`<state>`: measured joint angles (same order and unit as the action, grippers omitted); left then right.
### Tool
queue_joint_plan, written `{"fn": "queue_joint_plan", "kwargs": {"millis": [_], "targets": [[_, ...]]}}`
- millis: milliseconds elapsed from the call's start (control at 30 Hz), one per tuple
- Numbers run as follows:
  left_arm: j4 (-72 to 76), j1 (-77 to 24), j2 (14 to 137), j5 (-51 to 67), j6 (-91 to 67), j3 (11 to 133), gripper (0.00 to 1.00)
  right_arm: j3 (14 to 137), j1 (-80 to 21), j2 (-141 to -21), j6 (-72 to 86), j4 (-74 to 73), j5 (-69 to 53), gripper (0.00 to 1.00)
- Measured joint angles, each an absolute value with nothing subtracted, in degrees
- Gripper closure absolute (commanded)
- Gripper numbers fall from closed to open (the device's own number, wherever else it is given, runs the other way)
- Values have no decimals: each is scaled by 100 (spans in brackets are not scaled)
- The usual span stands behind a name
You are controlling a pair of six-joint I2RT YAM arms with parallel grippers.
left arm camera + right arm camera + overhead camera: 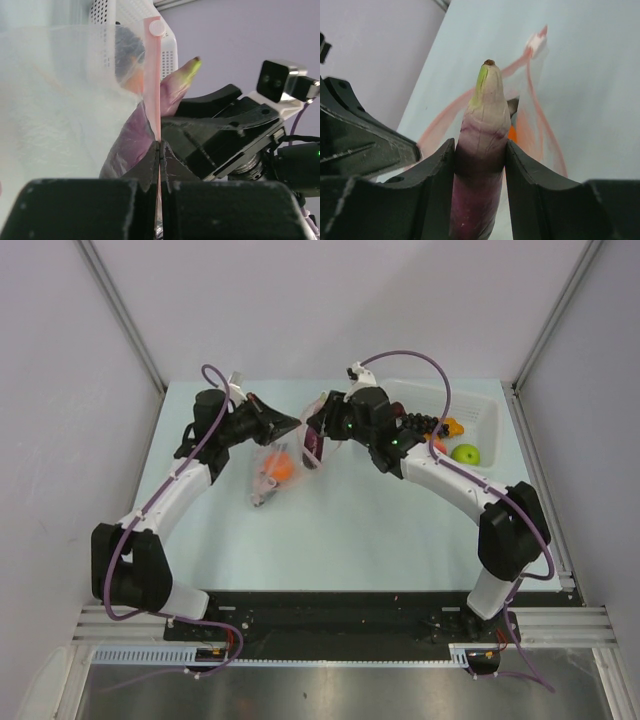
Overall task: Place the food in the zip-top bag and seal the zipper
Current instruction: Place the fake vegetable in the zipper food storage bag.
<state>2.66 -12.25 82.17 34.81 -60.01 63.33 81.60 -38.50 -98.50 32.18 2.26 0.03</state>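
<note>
The clear zip-top bag (pixel 268 478) lies left of centre with an orange ball (pixel 283 466) inside. My left gripper (pixel 296 424) is shut on the bag's pink-red zipper strip (pixel 152 80) and holds that edge up; the strip runs from my fingertips (pixel 160 146) to a white slider (pixel 157 27). My right gripper (pixel 316 443) is shut on a purple-pink piece with a green tip (pixel 485 120), pointed at the bag mouth. In the right wrist view the strip (pixel 546 132) loops open past the gripper (pixel 480 145), and the orange ball (pixel 512 134) shows behind the piece.
A white perforated basket (pixel 478 403) stands at the back right with a dark grape cluster (pixel 420 423), an orange-coloured piece (pixel 452 426) and a green apple (pixel 465 453). The two grippers are close together. Walls enclose the table on three sides.
</note>
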Motion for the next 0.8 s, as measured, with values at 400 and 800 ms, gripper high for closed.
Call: {"fn": "queue_joint_plan", "kwargs": {"millis": [400,800], "targets": [[329,-1184,8138,3564,-5999,6254,100,8189,-3693,-10110,3339,-569,-1826,14],[193,-1181,8009,3557,-5843,6224,100,9091,-2373,-9817,1793,-1398,-2707,0]]}}
